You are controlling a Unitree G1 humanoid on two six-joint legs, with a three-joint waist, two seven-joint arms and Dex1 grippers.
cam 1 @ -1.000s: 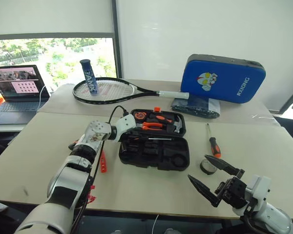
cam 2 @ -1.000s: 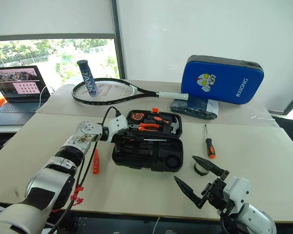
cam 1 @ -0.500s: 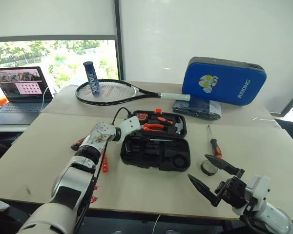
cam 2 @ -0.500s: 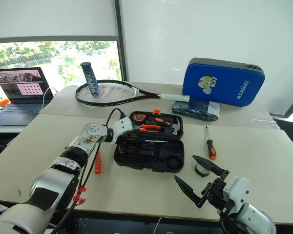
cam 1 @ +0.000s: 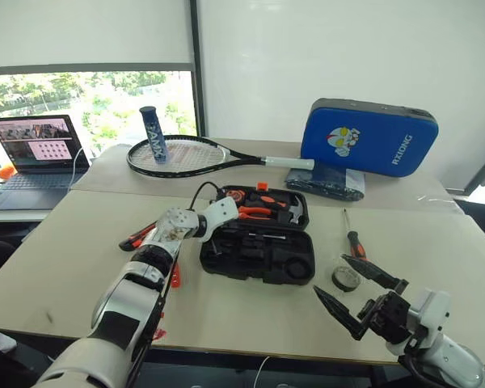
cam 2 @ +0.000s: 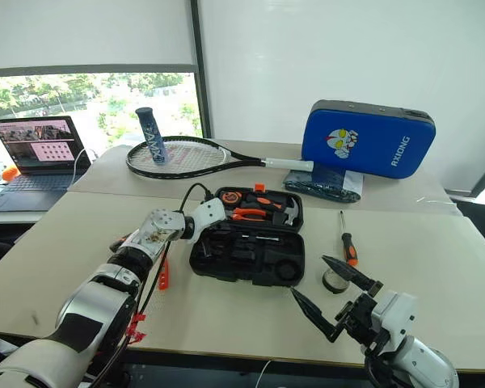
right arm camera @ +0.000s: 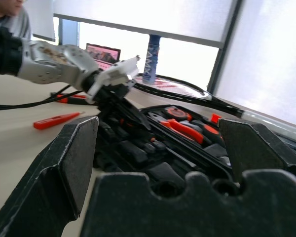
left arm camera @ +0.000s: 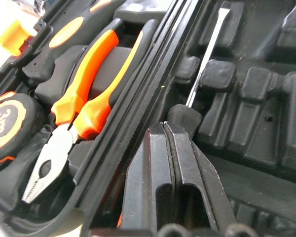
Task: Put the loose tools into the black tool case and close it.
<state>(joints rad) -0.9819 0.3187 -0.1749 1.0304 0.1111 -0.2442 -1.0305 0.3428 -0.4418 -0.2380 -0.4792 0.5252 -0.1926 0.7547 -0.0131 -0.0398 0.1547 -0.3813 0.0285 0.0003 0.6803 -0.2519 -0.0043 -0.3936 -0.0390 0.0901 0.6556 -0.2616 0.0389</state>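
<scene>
The black tool case (cam 1: 297, 271) lies open mid-table, with a tape measure, pliers (left arm camera: 84, 106) and a hammer in its lid. My left gripper (cam 1: 211, 237) is shut at the case's left end. Its fingertips (left arm camera: 160, 136) sit by the black collar of a screwdriver (left arm camera: 207, 54) lying in a moulded slot. Another screwdriver (cam 1: 353, 238) and a small black tape roll (cam 1: 345, 279) lie to the right of the case. The orange tester (cam 2: 163, 273) and the utility knife (cam 1: 137, 237) lie to its left by my forearm. My right gripper (cam 1: 329, 274) hovers open near the front edge, close to the tape roll.
A racket (cam 1: 186, 155), an upright tube (cam 1: 153, 133), a blue pad (cam 1: 368, 137) and a dark pouch (cam 1: 323, 179) sit on the far table. A laptop (cam 1: 32, 149) stands at the far left. A person (right arm camera: 5, 15) shows beyond my left arm.
The whole picture has shifted slightly. My left gripper has moved a little to the right, still shut; my right gripper keeps its place and state.
</scene>
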